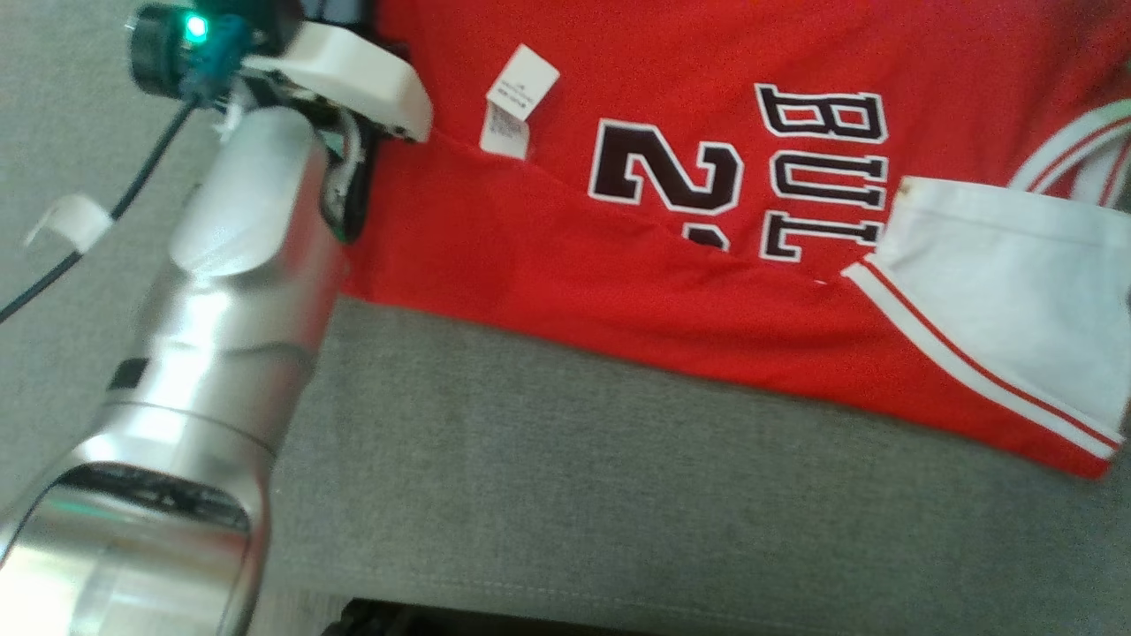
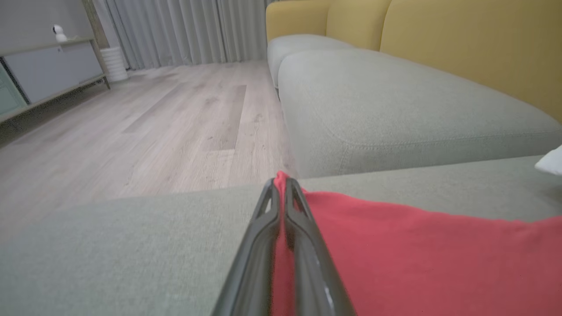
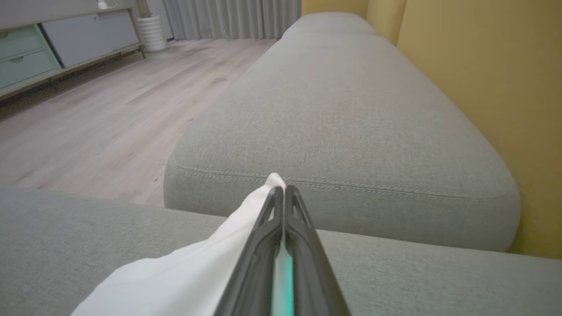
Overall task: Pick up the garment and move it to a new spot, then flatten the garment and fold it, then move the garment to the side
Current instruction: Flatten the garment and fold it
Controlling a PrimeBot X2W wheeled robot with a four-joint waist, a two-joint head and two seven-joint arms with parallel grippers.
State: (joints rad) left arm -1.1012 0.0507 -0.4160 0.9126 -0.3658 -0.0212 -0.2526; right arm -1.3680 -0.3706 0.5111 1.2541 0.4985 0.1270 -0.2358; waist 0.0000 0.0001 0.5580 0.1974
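The left gripper (image 2: 281, 186) clamps the red edge of the jersey (image 1: 565, 265), the right gripper (image 3: 281, 193) a white part; uneven pulling could free either.

My left forearm (image 1: 230, 265) glossy silver metal look; jersey (image 1: 530, 256) smooth red cloth; sofa cushion (image 1: 618, 477) matt grey weave; floor (image 2: 153, 118) pale matt wood.
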